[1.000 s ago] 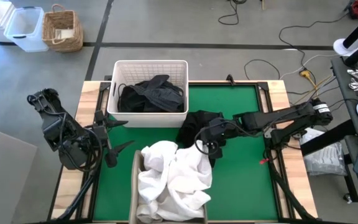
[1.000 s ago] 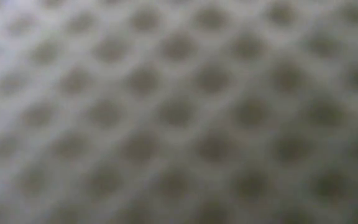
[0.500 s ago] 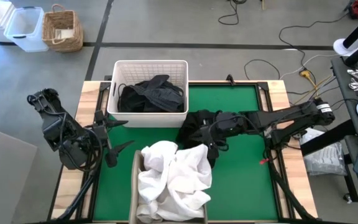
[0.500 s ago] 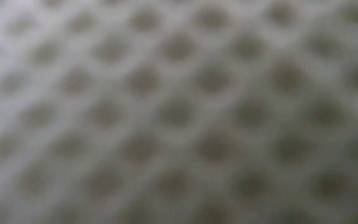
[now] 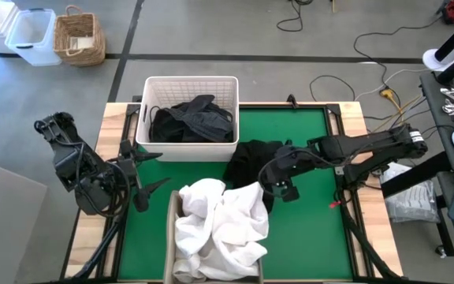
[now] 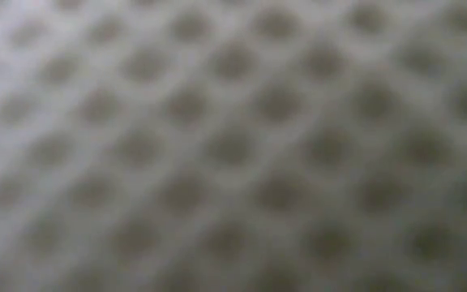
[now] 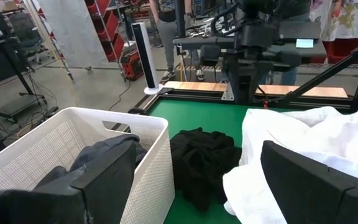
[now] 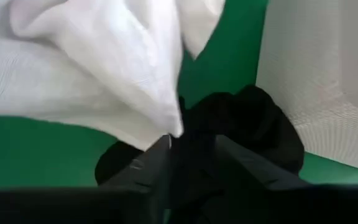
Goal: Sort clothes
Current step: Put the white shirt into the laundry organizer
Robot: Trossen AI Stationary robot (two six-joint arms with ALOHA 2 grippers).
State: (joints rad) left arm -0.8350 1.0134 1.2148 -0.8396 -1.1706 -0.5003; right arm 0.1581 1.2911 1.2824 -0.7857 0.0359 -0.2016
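Observation:
A black garment [image 5: 251, 156] lies crumpled on the green mat, between the white plastic basket [image 5: 191, 80] and a heap of white clothes [image 5: 219, 222]. The basket holds dark clothes [image 5: 191, 122]. The white heap sits in a beige bin at the near edge. My right gripper [image 5: 271, 180] is down at the black garment's right side, open over it. My left gripper [image 5: 150, 170] waits open at the table's left, beside the basket. In the left wrist view the black garment [image 7: 201, 162] lies between the basket wall [image 7: 157, 165] and the white clothes [image 7: 303, 137]. My right gripper holds nothing between its two fingers [image 8: 148, 171]. It comes slanting down from the table's right. The garment [image 8: 253, 118] lies slack on the mat.
The low view is filled by a blurred mesh [image 6: 233, 146] right at the lens. The white basket's wall [image 8: 316, 81] stands just beyond the black garment, and a white fold [image 8: 92, 62] hangs close to my right gripper. Bare green mat [image 5: 314, 229] lies toward the right near corner.
My right gripper has shifted a little toward the table's right edge over the black garment, and its wrist has rolled. The garment has kept about its place on the mat.

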